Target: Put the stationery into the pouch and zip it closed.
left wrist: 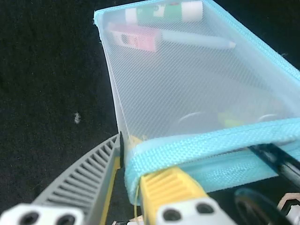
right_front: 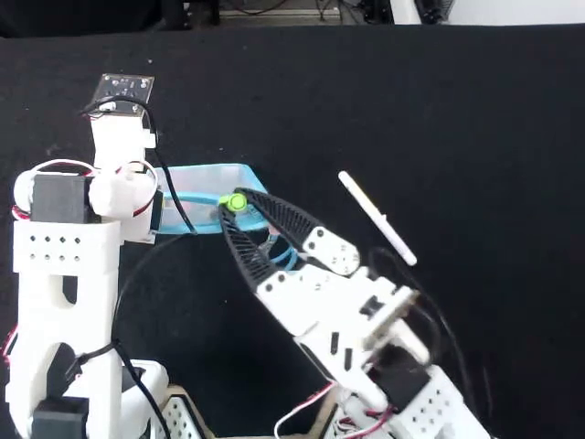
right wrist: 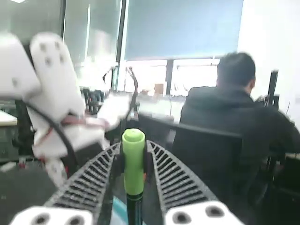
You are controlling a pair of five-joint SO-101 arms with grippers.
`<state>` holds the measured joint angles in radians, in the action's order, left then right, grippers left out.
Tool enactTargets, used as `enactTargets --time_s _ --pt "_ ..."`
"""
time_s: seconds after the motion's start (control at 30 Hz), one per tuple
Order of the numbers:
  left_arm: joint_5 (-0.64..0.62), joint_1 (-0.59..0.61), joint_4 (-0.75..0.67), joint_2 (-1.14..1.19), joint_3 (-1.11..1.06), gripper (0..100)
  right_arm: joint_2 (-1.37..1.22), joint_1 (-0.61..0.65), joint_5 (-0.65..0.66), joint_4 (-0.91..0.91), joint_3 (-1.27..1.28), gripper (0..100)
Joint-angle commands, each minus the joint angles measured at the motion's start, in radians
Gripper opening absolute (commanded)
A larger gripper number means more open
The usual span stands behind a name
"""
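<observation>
Here, in the high view, the mesh pouch (right_front: 208, 179) lies on the black bench (right_front: 439, 110) with the left arm (right_front: 114, 192) over its 9 o'clock end. The right gripper (right_front: 228, 207) comes in from 5 o'clock, closed on a green-capped marker (right_front: 237, 202) at the pouch's 3 o'clock end. A white pen (right_front: 377, 218) lies well apart, toward 3 o'clock. It may be overlooked and the zip pulled shut without it.

In the left wrist view, the left gripper (left wrist: 129, 157) is clamped on the pouch's teal zip edge at one corner. Through the mesh a green stick with a white cap (left wrist: 164, 11), a pink item (left wrist: 133, 36) and a pale blue pen (left wrist: 197, 40) lie at the far end. The hold is on one corner only. A push from the marker may drag the cloth out of the grip, or fold the mouth shut so that the marker has no way in.

In the right wrist view, the marker stands upright between the gripper's ribbed fingers (right wrist: 176, 180), held by its cap. If it is let go while its lower end rests on the zip edge and not inside, it could tip out onto the bench. Whether its lower end is in the mouth I cannot tell.
</observation>
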<state>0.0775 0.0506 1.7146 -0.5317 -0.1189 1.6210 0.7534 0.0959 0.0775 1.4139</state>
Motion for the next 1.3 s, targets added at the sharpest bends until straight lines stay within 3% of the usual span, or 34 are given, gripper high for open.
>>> enactTargets --time_s 0.0,0.17,0.37,0.67,0.9,1.27 --pt "-0.005 -0.004 0.006 -0.015 0.004 3 0.01 0.003 -0.005 -0.031 0.048 1.1" --pt "-0.005 -0.004 0.006 -0.015 0.004 3 0.01 0.008 -0.006 -0.003 0.108 1.4" --pt "-0.005 -0.004 0.006 -0.015 0.004 3 0.01 0.052 -0.014 0.247 0.015 14.5" --pt "-0.005 -0.004 0.005 -0.015 0.004 3 0.012 0.069 0.002 0.347 -0.124 12.3" --pt "-0.005 -0.004 0.005 -0.015 0.004 3 -0.047 -0.043 0.041 0.71 -0.369 12.3" --pt "-0.005 -0.004 0.006 -0.015 0.004 3 -0.513 0.037 0.041 0.494 -0.384 12.3"
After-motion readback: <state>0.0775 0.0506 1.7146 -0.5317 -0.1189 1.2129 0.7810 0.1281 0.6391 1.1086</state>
